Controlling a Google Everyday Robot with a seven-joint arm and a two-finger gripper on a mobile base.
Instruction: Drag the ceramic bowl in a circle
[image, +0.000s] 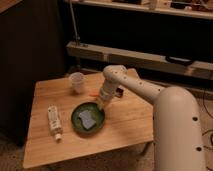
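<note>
Gripper (101, 104), fingers pinched together, at far-right rim of the ceramic bowl (76, 118); grip on rim uncertain

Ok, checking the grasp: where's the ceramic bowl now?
Camera view: the ceramic bowl sits right of the bottle, nearer than the cup, with the gripper shut on its far right rim.
</note>
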